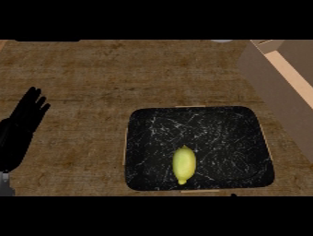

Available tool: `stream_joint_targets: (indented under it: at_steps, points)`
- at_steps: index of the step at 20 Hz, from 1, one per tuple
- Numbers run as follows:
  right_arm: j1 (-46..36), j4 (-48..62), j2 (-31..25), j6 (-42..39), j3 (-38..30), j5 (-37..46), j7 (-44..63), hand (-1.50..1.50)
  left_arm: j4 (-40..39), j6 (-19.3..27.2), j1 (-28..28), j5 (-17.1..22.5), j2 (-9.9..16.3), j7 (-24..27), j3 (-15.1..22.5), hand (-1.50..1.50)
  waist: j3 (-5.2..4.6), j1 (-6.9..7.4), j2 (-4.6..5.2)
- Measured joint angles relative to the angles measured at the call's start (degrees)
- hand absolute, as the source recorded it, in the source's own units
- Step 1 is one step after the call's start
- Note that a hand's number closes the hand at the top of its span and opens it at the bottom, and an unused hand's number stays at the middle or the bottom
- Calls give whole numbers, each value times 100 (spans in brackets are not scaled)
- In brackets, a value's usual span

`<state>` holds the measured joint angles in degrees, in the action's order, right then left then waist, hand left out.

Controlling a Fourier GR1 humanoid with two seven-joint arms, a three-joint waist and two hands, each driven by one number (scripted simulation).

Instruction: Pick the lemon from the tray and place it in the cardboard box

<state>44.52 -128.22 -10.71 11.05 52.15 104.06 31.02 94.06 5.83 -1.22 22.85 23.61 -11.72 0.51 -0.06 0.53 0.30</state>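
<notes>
Wooden counter (118, 78): lemon (183, 164) on tray (240, 124), well right of straight-fingered left robot hand (20, 124).

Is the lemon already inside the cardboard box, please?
No, the lemon lies on the black tray, apart from the cardboard box at the right of the head view.

— Where does the lemon (183, 164) lie?
— On the tray (240, 120), toward its near edge.
— And round the tray?
— The cardboard box (288, 92) stands right of it, farther back; the left hand (13, 131) rests well left, over the bench (84, 78).
</notes>
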Motion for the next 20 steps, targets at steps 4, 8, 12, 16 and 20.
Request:
stream_joint_targets:
  at_steps: [4, 8, 12, 16, 20]
  points:
    - [-226, 29, -131, -16, 41, -1, 168, -150, -97, -108, -47, 37, 38, -9, -115, 0, 1, 2, -2]
    - [-539, 57, -208, -194, 34, -8, 338, -150, -82, -102, -62, -34, -15, -4, -97, 0, 1, 22, -2]
    - [-709, 67, -265, -392, 96, 7, 624, -150, -69, -98, -74, -71, -73, -44, -85, 0, 1, 19, -4]
    - [-837, 42, -338, -663, 171, 41, 838, -150, -96, -168, 12, -110, -97, 52, -127, 0, 0, 24, -4]
    - [-1015, 97, -362, -652, 176, -90, 1068, -150, -100, -203, -44, -71, -99, -8, -182, 0, 1, 32, 1]
